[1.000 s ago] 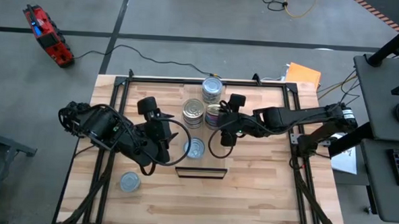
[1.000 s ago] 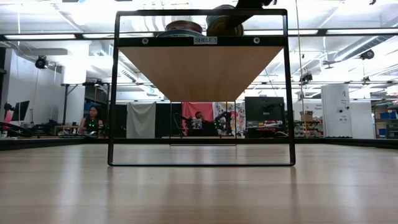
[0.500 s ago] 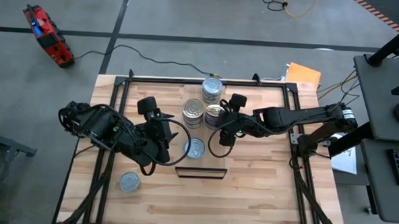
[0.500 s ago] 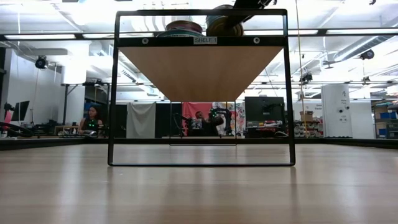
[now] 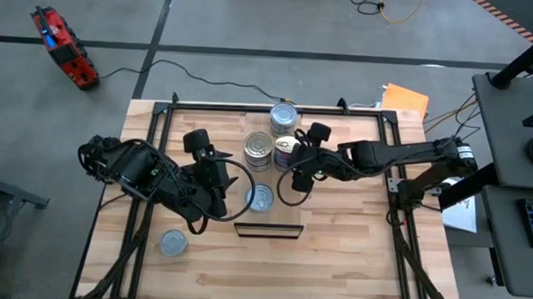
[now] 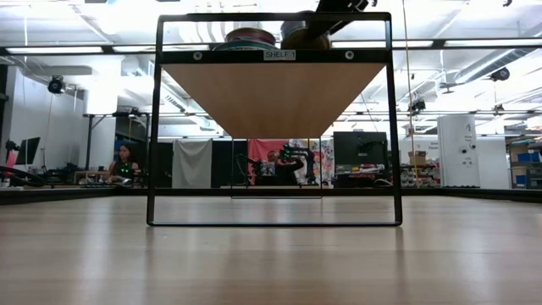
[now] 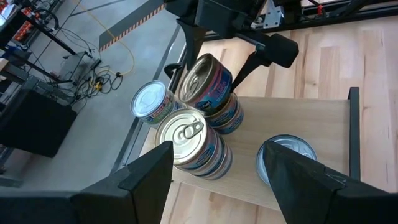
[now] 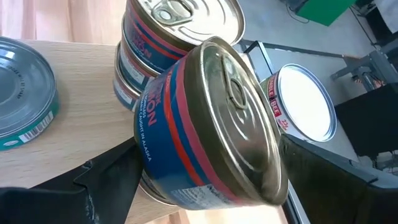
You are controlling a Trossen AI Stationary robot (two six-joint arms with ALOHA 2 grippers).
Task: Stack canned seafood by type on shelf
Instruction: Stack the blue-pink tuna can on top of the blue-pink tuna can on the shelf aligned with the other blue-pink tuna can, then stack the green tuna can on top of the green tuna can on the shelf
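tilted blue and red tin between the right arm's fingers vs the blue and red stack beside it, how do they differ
The tilted blue-and-red round metal tin leans askew on the can under it; the neighbouring blue-and-red tin stack sits level. The tilted tin sits between the open right gripper's fingers; the level stack has none around it. Both show ring-pull lids, on the light-wood shelf.

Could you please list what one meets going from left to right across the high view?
Red tool on the floor → lone tin near the table's front left → left gripper → tin with the pale top on the shelf → right gripper → orange sheet past the table's far right corner.
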